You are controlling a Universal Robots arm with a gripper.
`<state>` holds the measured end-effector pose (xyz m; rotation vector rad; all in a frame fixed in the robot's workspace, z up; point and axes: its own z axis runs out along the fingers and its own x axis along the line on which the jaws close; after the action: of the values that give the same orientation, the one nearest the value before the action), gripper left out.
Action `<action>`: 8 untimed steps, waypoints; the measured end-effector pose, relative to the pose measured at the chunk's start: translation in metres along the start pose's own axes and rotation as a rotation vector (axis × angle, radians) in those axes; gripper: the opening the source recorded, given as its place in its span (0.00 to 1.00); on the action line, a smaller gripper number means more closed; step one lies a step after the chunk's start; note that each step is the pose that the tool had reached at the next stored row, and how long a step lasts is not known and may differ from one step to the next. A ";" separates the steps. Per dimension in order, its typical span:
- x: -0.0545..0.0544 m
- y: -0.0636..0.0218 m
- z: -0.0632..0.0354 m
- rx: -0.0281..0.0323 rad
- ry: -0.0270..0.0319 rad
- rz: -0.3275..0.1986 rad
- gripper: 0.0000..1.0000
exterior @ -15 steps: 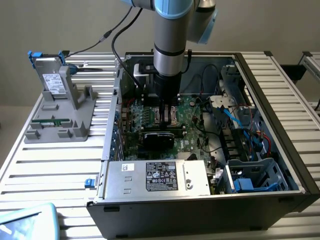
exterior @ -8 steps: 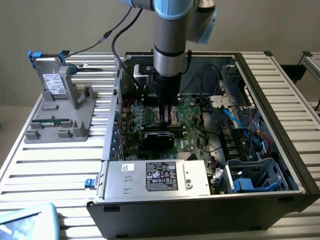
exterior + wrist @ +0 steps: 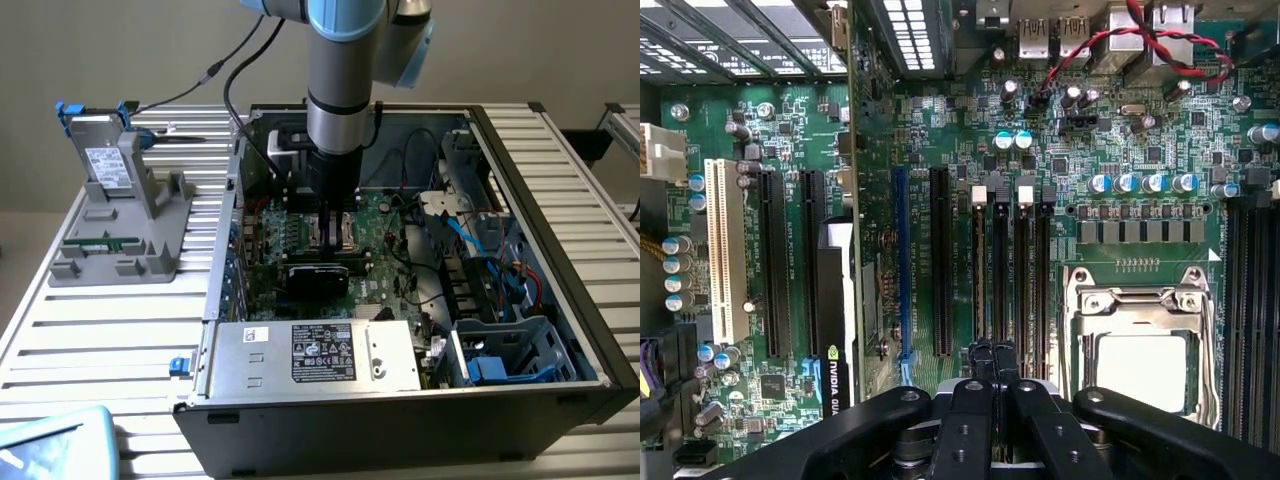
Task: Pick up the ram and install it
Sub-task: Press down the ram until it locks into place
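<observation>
Ram (image 3: 100, 241): thin green strip on grey stand (image 3: 160, 215)

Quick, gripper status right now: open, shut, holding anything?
Gripper: fingers shut, down over the motherboard by the memory slots next to the CPU socket; whether the ram is between them cannot be told.

Standing on a slatted table (image 3: 120, 330): an open computer case (image 3: 560, 300), with a holder stand (image 3: 120, 240) close by toward the exterior view's left, a boxy drive (image 3: 100, 160) upright in it. Lying inside the case: a motherboard (image 3: 385, 250), with a power supply (image 3: 315, 355) before it. Reaching down over the CPU socket (image 3: 1140, 350): the gripper (image 3: 990, 365), beside the memory slots (image 3: 1010, 270).
</observation>
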<state>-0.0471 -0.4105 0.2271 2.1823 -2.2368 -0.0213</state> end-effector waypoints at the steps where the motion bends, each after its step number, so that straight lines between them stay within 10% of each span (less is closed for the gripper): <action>1: 0.000 0.0000 0.0002 0.0002 0.0000 0.000 0.11; 8: 0.000 0.0000 0.0012 0.0012 -0.0003 0.000 0.11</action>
<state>-0.0471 -0.4105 0.2258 2.1831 -2.2375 -0.0202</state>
